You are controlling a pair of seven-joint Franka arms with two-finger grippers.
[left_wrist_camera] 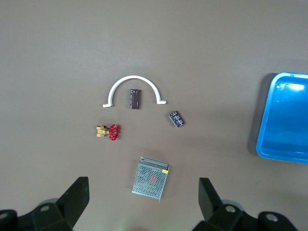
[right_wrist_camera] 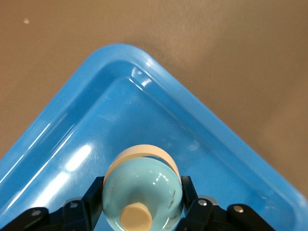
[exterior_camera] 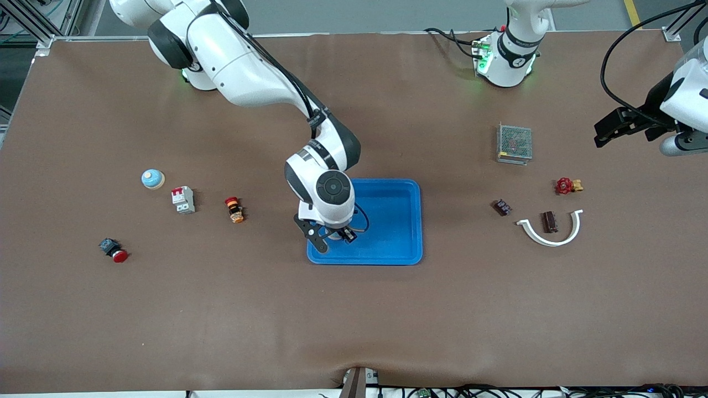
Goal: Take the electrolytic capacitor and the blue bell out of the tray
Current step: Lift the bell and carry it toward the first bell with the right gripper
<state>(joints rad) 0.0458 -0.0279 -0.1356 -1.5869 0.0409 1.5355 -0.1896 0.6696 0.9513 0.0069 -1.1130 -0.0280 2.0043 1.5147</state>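
In the right wrist view my right gripper (right_wrist_camera: 143, 204) is shut on a light-blue bell (right_wrist_camera: 143, 190) with a cream base and button. It holds the bell low inside a corner of the blue tray (right_wrist_camera: 62, 125). In the front view the right gripper (exterior_camera: 331, 239) is in the tray (exterior_camera: 398, 243) at its right-arm end, and its hand hides the held bell. A second light-blue bell (exterior_camera: 152, 178) sits on the table toward the right arm's end. Two small dark components (exterior_camera: 502, 207) (exterior_camera: 549, 221) lie toward the left arm's end. My left gripper (exterior_camera: 608, 130) (left_wrist_camera: 143, 199) waits high, open and empty.
A white curved clip (exterior_camera: 553, 235) lies around one dark component. A red-handled valve (exterior_camera: 567, 186) and a metal mesh box (exterior_camera: 514, 143) lie near it. A white breaker (exterior_camera: 183, 199), an orange-red switch (exterior_camera: 235, 209) and a red push button (exterior_camera: 114, 250) lie toward the right arm's end.
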